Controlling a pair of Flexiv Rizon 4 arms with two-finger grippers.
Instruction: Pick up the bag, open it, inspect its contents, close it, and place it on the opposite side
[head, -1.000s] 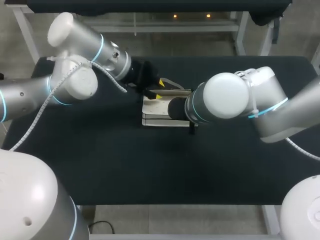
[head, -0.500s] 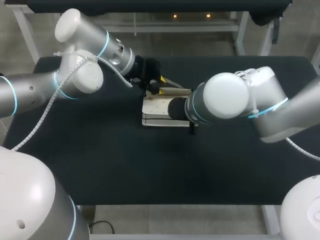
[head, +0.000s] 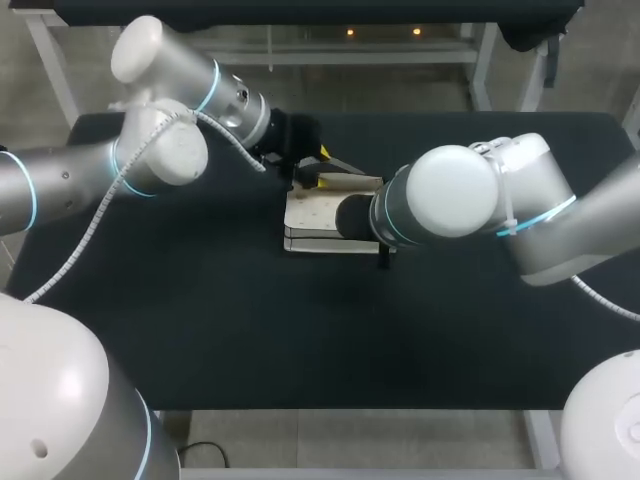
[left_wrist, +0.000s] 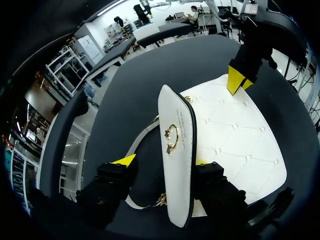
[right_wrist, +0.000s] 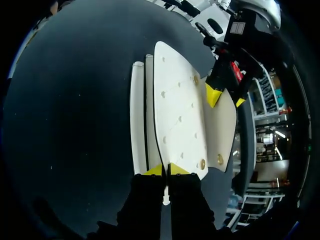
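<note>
2 robot arms work over a white quilted bag (head: 312, 218) lying flat near the middle of a black table (head: 200, 300), the opening step of the job in hand. The left gripper (left_wrist: 162, 161) sits at the bag's far edge with its fingers spread wide. The flap (left_wrist: 180, 192) stands on edge between them, its gold ring clasp (left_wrist: 171, 137) facing 1 finger across a gap where the strap (left_wrist: 140, 146) shows. The other finger is just beside the flap's inner face and may be propping it, so the gripper grips nothing. The right gripper (right_wrist: 166, 170) comes in at the opposite edge with its 2 yellow tips almost together, and it appears to pinch the bag's rim there, pinning the body to the table. By the look of it, the bag has not been picked up. With the flap up but not folded back, the opening looks about half done. The next move probably calls for the left arm to push the flap right over, or to take it between both fingers, while the right arm holds the body down. That would bring the inside into view for the inspection. Closing the bag and carrying it to the other side are both left to do.
</note>
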